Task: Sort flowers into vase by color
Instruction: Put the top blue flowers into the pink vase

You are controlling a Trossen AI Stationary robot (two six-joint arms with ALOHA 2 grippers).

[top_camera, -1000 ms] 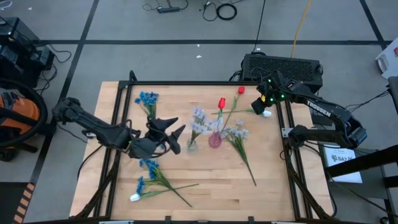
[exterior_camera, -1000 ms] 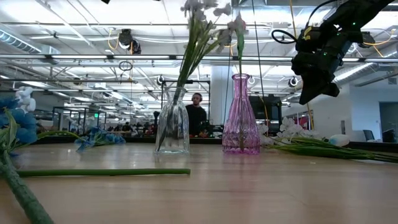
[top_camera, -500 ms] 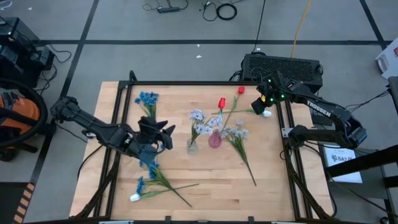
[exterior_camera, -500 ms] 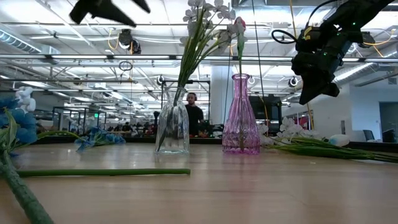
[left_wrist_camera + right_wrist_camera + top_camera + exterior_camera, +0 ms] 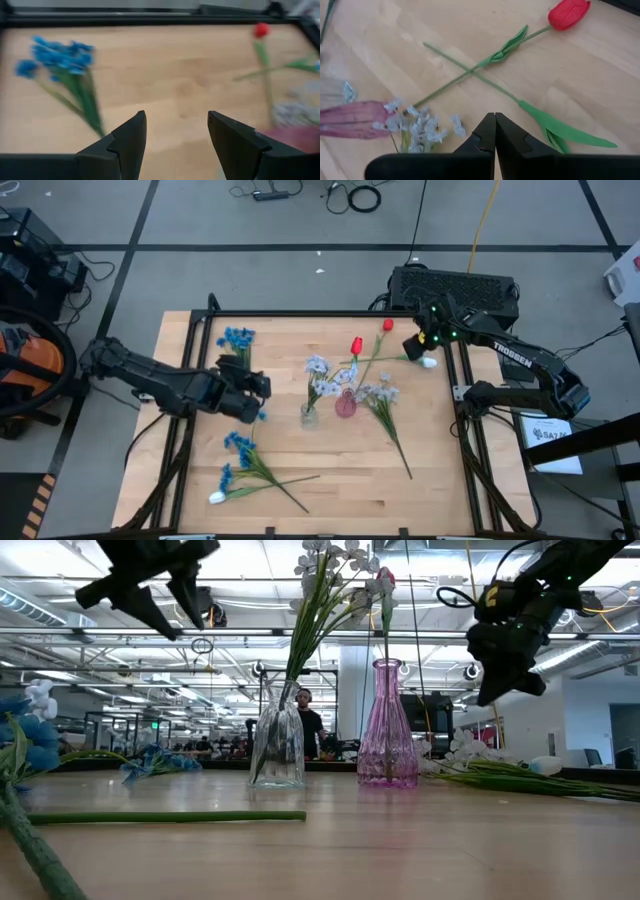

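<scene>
Left gripper (image 5: 262,387), fingers apart & empty, hovers near blue spray (image 5: 238,340) at tabletop's far-left; probably next pick, needs descent onto stem. Right gripper (image 5: 418,353), fingers together, waits at far-right edge.

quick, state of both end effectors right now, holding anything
Left end effector: open, empty, above the table near the blue flowers.
Right end effector: closed, holding nothing, above the lying white tulip.
</scene>
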